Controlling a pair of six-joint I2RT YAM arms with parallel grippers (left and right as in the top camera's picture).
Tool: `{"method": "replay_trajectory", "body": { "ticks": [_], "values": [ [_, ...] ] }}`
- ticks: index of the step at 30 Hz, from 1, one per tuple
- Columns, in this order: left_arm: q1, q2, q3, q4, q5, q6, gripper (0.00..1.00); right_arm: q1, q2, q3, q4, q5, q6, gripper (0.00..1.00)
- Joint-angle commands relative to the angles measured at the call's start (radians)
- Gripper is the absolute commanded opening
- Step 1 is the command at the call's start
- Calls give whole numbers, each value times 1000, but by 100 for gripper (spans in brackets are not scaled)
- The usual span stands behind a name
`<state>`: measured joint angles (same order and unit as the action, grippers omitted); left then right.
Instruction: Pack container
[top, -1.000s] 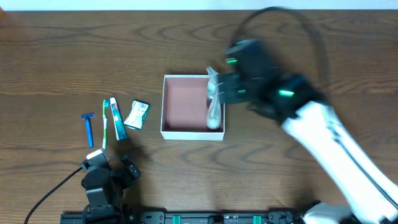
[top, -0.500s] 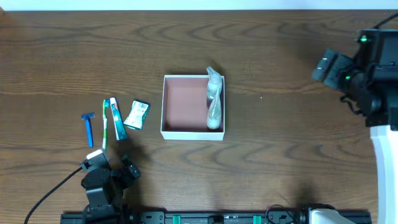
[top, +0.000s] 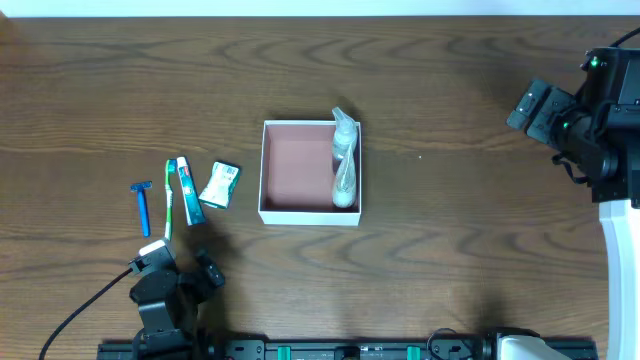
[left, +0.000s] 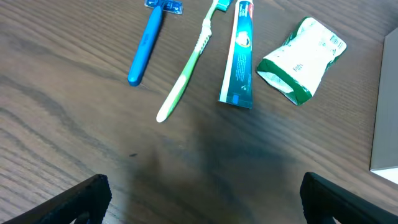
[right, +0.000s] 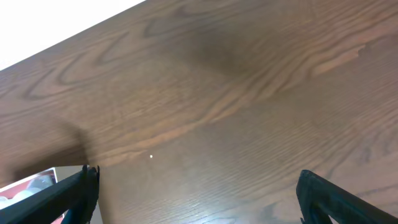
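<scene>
The container (top: 264, 170), a shallow white-walled box with a pink-brown floor, stands mid-table. Two white items in clear plastic wrap lie in it along the right wall. Left of it lie a blue razor (top: 143, 207), a green toothbrush (top: 169, 200), a toothpaste tube (top: 187, 190) and a green-white sachet (top: 220, 184). The left wrist view shows the razor (left: 147, 43), toothbrush (left: 186, 74), tube (left: 241, 53) and sachet (left: 301, 59). My left gripper (top: 180, 262) (left: 202, 205) is open and empty, just in front of them. My right gripper (top: 527, 108) (right: 199, 199) is open and empty, far right of the container.
The container's white wall (left: 385, 124) shows at the right edge of the left wrist view. Its corner (right: 31, 186) shows at the bottom left of the right wrist view. The table's far edge (right: 74, 31) runs behind the right gripper. A black cable (top: 80, 315) trails from the left arm.
My right gripper has pulled away from the container's right wall to the far right of the table, empty. The two wrapped items stay in the container. The left arm has not moved.
</scene>
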<state>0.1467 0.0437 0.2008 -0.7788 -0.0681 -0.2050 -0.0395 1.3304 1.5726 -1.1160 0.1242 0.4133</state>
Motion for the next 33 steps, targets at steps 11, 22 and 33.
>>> {"method": "replay_trajectory", "body": {
  "ticks": [11,22,33],
  "values": [
    [-2,-7,-19,-18,-32,23,98,-6,3,-5,-3,-1,1,99],
    [-2,-7,-19,157,63,-107,98,-6,3,-5,-3,-1,1,99],
    [-2,150,124,373,131,-182,98,-6,3,-5,-3,-1,1,99]
  ]
}}
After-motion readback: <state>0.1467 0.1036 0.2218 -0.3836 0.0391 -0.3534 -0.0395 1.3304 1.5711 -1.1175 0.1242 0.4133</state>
